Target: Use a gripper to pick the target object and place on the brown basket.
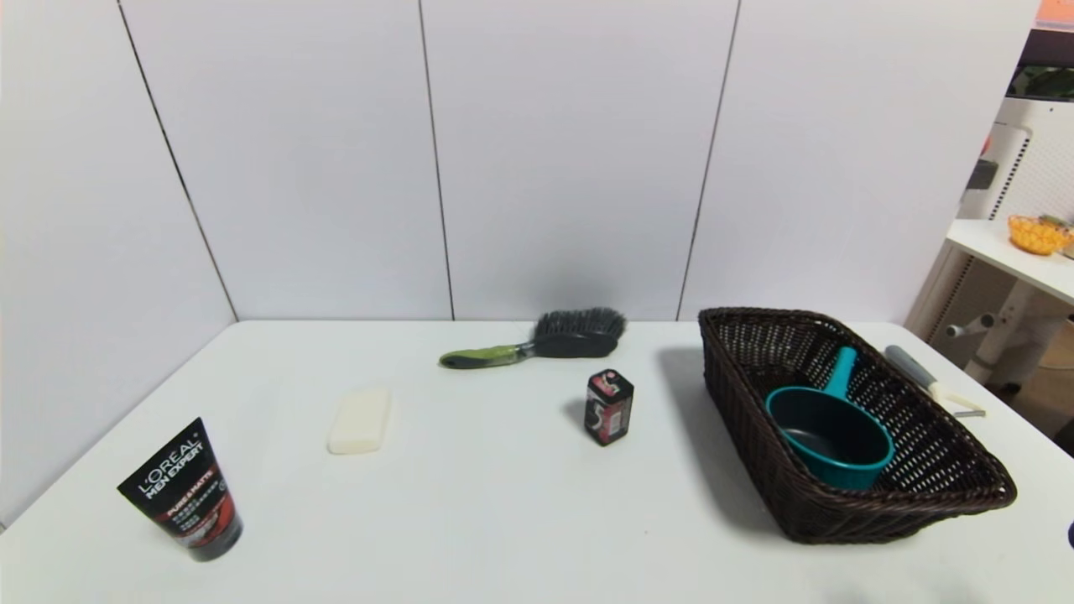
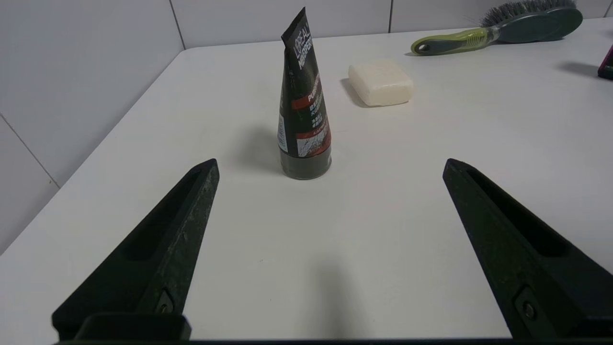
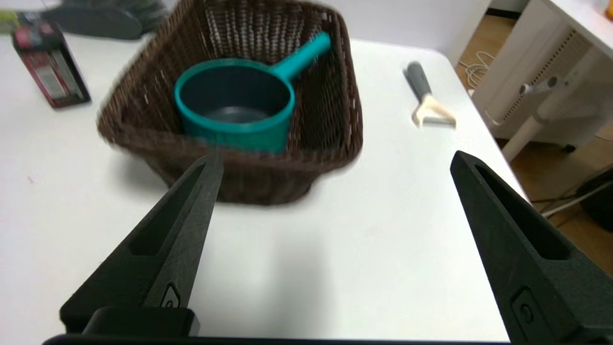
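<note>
I see the saucepan (image 1: 831,436) sitting inside the brown basket (image 1: 948,491) at the right side of the table (image 1: 487,512), its bowl near the basket's near end and its teal handle pointing toward the far wall. From my right wrist camera the right gripper (image 3: 335,167) hangs well above the bare table just in front of the basket, released, its two dark fingers (image 3: 182,220) spread wide and holding nothing; the pan (image 3: 234,110) rests upright in the basket (image 3: 335,110) beyond them, apart from the fingertips. A grey-handled peeler (image 1: 927,379) lies on the table just beyond the basket's right side. My left gripper (image 2: 330,165) is also released, fingers (image 2: 177,225) wide apart above the table at the left, holding nothing; ahead of it a black tube (image 2: 302,105) stands upright on its cap, with a pale soap bar (image 2: 380,82) behind it. Neither gripper shows in the head camera. Further back a brush (image 1: 545,340) with a green handle lies near the wall, and a small dark red box (image 1: 608,407) stands between the brush and the basket, clear of both.
</note>
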`<state>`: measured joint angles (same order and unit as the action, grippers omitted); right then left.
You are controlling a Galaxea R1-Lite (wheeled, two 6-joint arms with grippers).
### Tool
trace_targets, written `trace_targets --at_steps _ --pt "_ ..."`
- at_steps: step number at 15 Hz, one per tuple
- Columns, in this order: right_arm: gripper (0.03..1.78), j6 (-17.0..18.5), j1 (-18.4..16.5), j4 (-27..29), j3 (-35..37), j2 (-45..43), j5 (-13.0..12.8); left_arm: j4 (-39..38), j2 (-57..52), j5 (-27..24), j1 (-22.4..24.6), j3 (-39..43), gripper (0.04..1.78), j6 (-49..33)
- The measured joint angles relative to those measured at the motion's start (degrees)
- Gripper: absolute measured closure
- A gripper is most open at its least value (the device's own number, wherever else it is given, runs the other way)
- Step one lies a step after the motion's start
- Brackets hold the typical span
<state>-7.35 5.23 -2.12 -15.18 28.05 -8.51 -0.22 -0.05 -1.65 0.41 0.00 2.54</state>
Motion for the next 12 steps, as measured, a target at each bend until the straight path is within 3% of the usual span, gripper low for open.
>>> trace_targets --at_steps 2,5,6,12 --pt "0.15 0.07 -0.13 -1.07 6.63 -6.41 1.16 -0.02 0.0 -0.02 0.0 0.0 0.13 0.0" --pt "0.14 1.93 -0.91 -2.86 11.15 -10.33 8.84 -0.02 0.0 0.0 0.0 0.0 0.13 -0.01" --pt "0.13 2.08 -1.46 -2.86 11.76 -10.96 10.15 -0.02 0.0 -0.02 0.0 0.0 0.13 -0.01" --pt "0.12 1.99 -4.52 1.16 15.08 -20.7 10.05 0.0 0.0 -0.02 0.0 0.0 0.13 0.0"
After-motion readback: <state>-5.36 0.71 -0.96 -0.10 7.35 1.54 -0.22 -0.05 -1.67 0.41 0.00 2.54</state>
